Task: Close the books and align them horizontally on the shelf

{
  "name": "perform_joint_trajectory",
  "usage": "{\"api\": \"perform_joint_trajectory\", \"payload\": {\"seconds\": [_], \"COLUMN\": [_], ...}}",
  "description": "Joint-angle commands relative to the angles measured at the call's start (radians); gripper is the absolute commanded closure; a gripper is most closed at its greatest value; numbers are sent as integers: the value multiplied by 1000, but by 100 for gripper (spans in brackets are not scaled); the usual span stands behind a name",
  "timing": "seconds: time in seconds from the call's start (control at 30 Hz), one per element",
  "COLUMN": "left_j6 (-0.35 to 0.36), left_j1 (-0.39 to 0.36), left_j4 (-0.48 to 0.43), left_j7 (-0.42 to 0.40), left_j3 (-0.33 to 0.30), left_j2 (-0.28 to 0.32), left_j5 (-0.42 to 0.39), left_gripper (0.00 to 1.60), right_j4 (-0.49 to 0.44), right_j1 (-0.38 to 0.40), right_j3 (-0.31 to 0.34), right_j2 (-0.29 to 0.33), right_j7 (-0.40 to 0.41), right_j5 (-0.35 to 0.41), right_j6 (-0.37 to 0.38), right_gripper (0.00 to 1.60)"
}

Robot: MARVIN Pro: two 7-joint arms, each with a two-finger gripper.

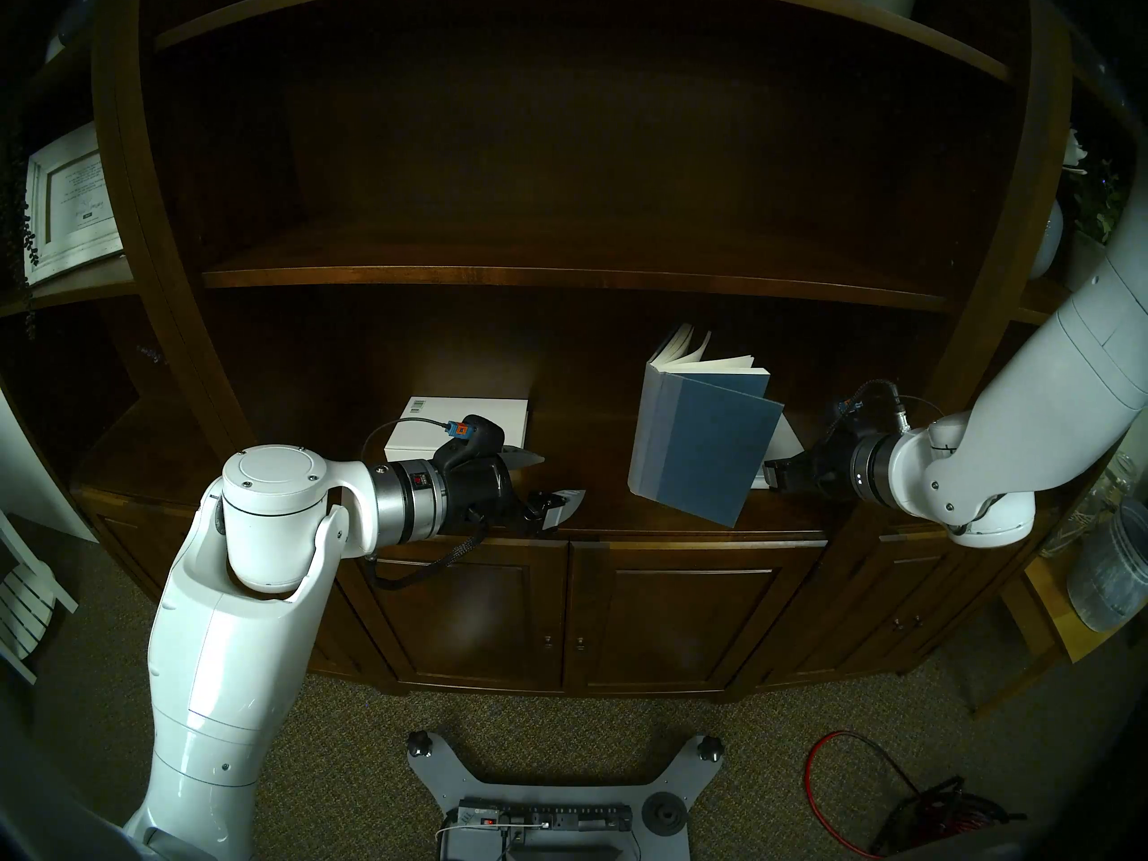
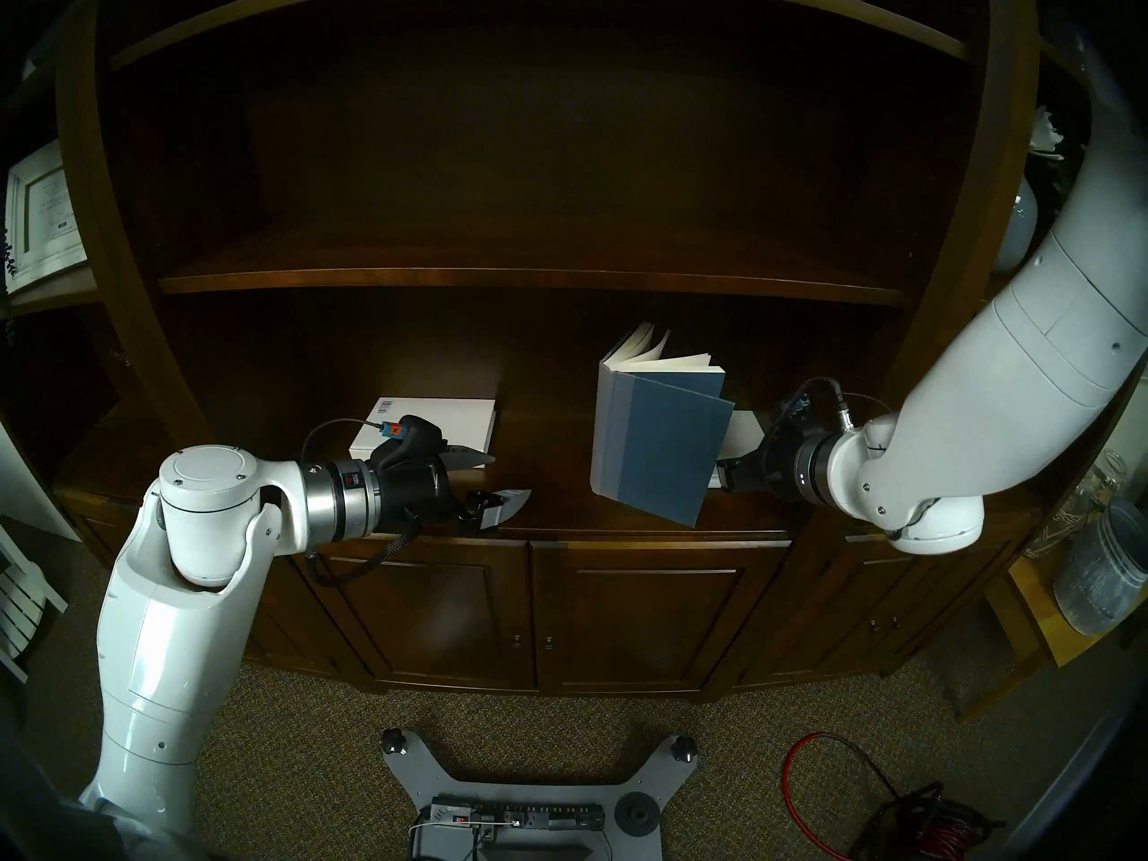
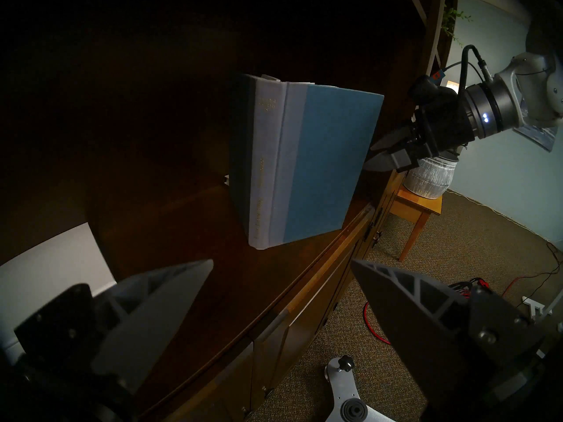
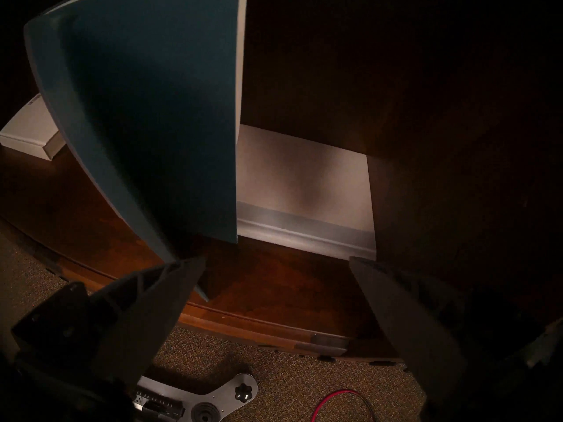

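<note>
Right gripper (image 4: 275, 264) is held open and empty, one fingertip just beside the blue book (image 1: 705, 440), which stands upright and splayed on the shelf (image 1: 596, 512), long axis vertical, to that gripper's left. Left gripper (image 1: 546, 481), also spread and empty, is seen farther off. White books (image 1: 460, 428) lie flat behind.

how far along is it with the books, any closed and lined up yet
Done: the white barcode book lies closed and flat on the shelf, and so does the white book with the pale blue strip.

In hand: the blue book stands upright, pages fanned open, between the open left gripper and open right gripper; neither grips it.

Left: closing it, laying it flat, lining up all three.
</note>
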Motion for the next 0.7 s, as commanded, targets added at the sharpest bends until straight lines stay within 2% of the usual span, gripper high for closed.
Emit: {"api": "perform_joint_trajectory", "payload": {"seconds": [0.0,0.67], "left_j6": [-2,-2], "left_j1": [-20,-20], "left_j4": [-21,-21], "left_j7": [0,0], "left_j3": [-1,-1], "left_j2": [-1,-1], "left_j5": [-1,-1], "left_gripper": [0,0], "right_j4": [45,81], "right_j1": [-20,-66], "right_j3": [34,91], "right_j2": [-17,-42], "right_j7": [-20,-27], "right_j5": [11,43], "right_j6": [2,16], "right_gripper": [0,0]}}
